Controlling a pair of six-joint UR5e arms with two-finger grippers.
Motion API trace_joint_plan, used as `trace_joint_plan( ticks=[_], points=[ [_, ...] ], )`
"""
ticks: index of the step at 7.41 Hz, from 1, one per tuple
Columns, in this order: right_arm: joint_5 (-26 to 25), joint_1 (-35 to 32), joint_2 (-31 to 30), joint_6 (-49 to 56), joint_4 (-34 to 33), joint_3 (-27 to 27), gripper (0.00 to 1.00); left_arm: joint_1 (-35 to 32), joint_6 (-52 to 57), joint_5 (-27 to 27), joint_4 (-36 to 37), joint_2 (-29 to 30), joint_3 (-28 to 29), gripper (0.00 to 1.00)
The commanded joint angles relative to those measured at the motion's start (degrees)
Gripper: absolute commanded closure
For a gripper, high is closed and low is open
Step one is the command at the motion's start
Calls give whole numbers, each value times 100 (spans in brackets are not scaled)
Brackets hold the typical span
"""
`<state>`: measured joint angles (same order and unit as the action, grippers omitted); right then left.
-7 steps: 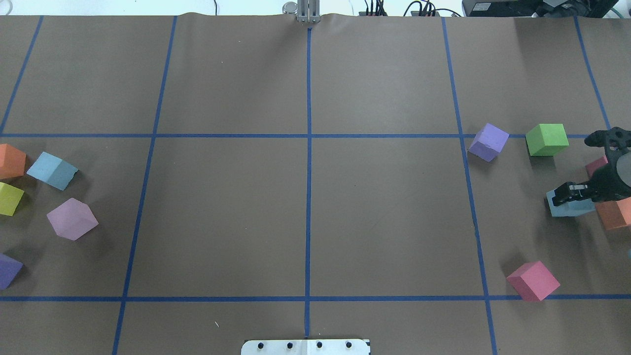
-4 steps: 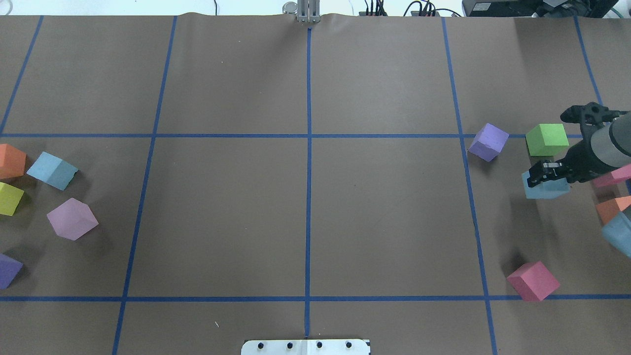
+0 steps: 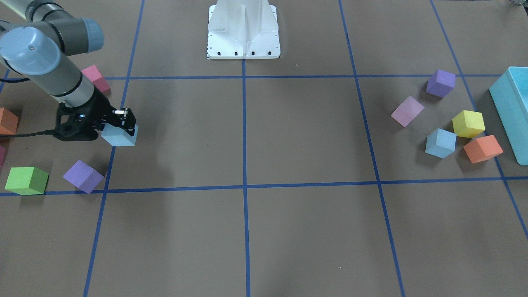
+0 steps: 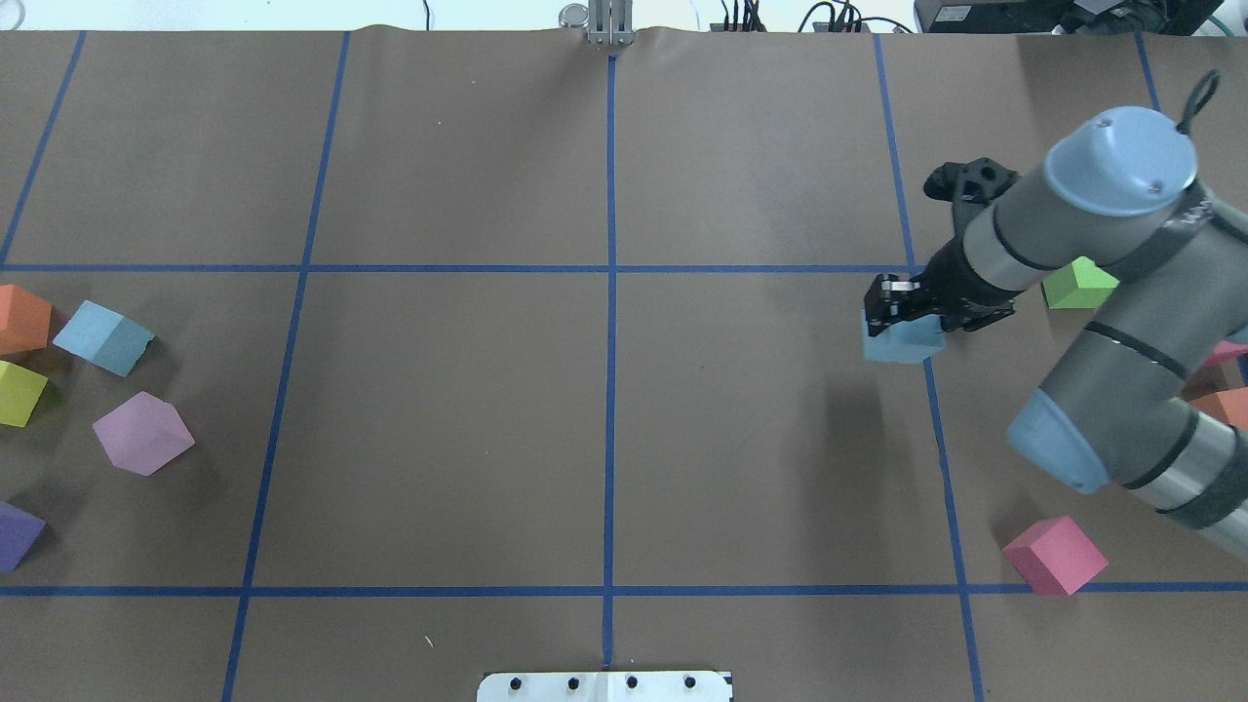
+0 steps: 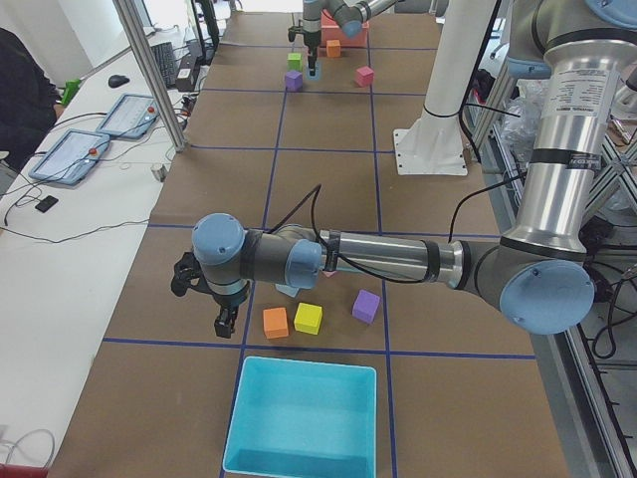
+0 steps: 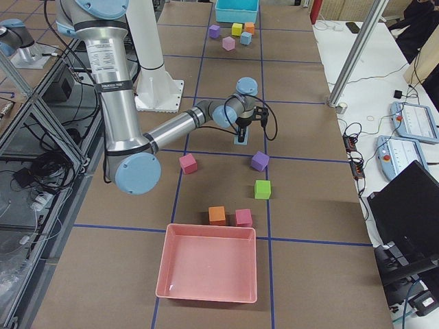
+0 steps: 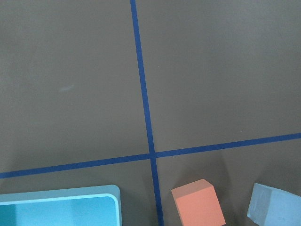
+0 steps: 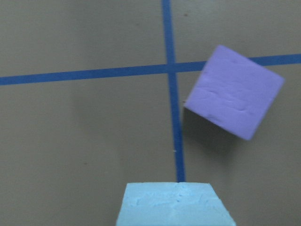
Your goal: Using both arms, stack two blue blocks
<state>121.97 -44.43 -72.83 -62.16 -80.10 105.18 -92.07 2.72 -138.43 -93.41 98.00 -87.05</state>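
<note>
One blue block (image 4: 902,339) hangs just above the table with my right gripper (image 4: 895,310) shut on it, over the blue tape line right of centre. The front view shows the same block (image 3: 120,135) in that gripper (image 3: 123,122), and it fills the bottom of the right wrist view (image 8: 175,205). The other blue block (image 4: 102,336) lies at the table's left end (image 3: 440,142) and shows at the lower right corner of the left wrist view (image 7: 275,209). My left gripper (image 5: 227,321) shows only in the exterior left view, beside the left cluster; I cannot tell if it is open or shut.
Around the left blue block lie an orange cube (image 4: 21,318), a yellow cube (image 4: 18,392), a pale pink cube (image 4: 143,433) and a purple cube (image 4: 15,534). A turquoise bin (image 3: 511,111) stands beyond them. A purple cube (image 3: 83,176), green cube (image 4: 1077,285) and pink cube (image 4: 1055,556) lie near my right arm.
My right gripper has lifted the blue block out of the right cluster and carried it leftward toward the table's middle. The right arm now reaches far into the overhead view.
</note>
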Motion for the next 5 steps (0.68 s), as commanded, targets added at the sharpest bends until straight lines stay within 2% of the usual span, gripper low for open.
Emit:
trace_joint_plan(
  ticks=[1,2,5],
  points=[
    [-532,627,1030,-350,-688,-85,54,-4,0,0,-2,0,4,2],
    [-629,750,1217,-359,-691,-190,55,5,0,0,-2,0,4,2],
    [-1095,1137,2068,-420,-647,-1084,55,5,-9,0,-2,17,-5,2]
  ],
)
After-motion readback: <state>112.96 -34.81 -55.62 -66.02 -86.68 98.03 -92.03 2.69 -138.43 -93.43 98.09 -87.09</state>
